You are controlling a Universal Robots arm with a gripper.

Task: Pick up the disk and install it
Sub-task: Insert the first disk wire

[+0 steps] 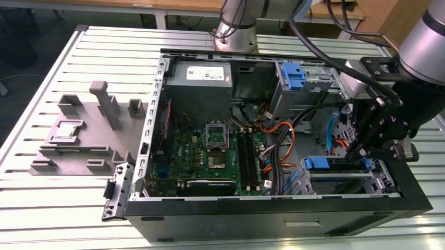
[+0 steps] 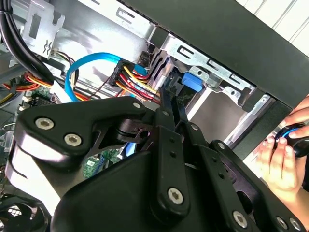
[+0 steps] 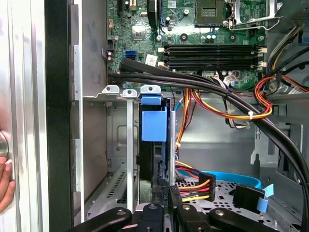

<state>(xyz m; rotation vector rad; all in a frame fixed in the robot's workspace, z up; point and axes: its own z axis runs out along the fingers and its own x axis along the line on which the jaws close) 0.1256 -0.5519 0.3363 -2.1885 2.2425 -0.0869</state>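
Crowding pincer (image 1: pixel 363 151) at disk (image 3: pixel 153 126) in cage (image 3: pixel 126 145): cables (image 3: pixel 217 104).

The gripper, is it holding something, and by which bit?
It cannot be told. The gripper sits down at the metal drive cage, against the blue-framed disk standing in it, but its fingertips are hidden, so no hold shows.

One open black computer tower case (image 1: pixel 278 219) lies on the slatted metal table (image 1: pixel 41 208). Inside the case sits one green motherboard (image 1: pixel 201 151), carrying two black memory modules (image 1: pixel 247 156) and one silver processor socket (image 1: pixel 217 134). One grey power supply box (image 1: pixel 199 78) occupies the case corner beyond the motherboard. Two blue plastic drive carriers show inside the case: one (image 1: pixel 295 78) beside the power supply, one (image 1: pixel 326 163) at the metal drive cage (image 1: pixel 341 182). One grey moulded fixture tray (image 1: pixel 83 135) rests outside the case. One black robot gripper (image 1: pixel 361 152) hangs above the drive cage.
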